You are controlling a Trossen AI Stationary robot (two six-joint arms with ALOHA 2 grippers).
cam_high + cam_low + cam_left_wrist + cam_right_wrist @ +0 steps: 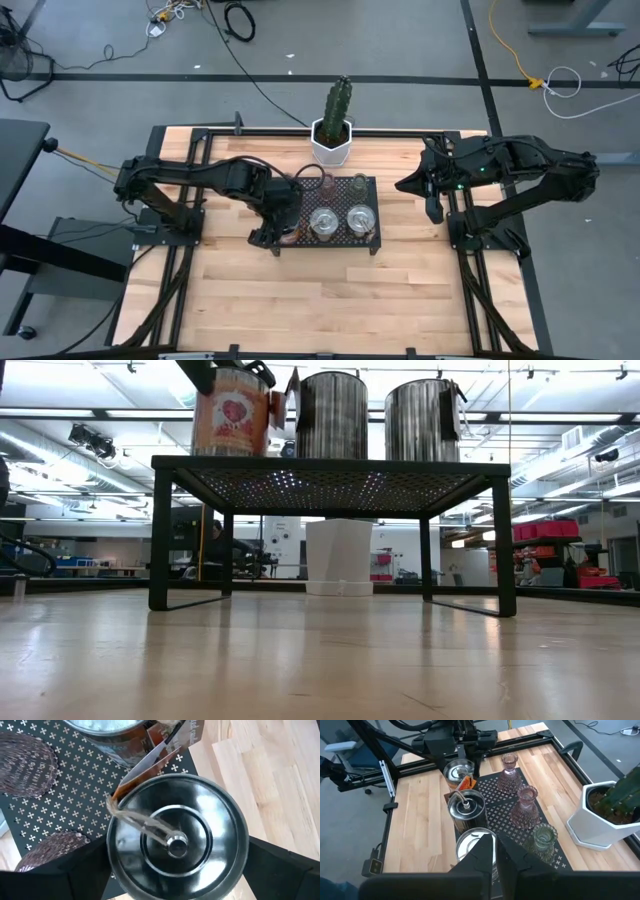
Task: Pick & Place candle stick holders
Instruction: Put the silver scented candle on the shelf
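Left gripper (175,865) jaws stood wide, flanking silver candle holder (176,840) on black mesh tray (70,780), likely releasing; right gripper (432,205) shut, parked aside.

silver holders (466,806): 3 | glass holders (525,807): 3 | tray (492,787): 1 | cactus pot (600,822): 1

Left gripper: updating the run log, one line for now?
left gripper: open around silver holder on tray | right gripper: shut, idle right

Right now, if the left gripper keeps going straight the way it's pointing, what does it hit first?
The silver holder right below it. The left gripper points down at the black tray, jaws open on either side of that holder; depth is unclear, but nothing else lies between.
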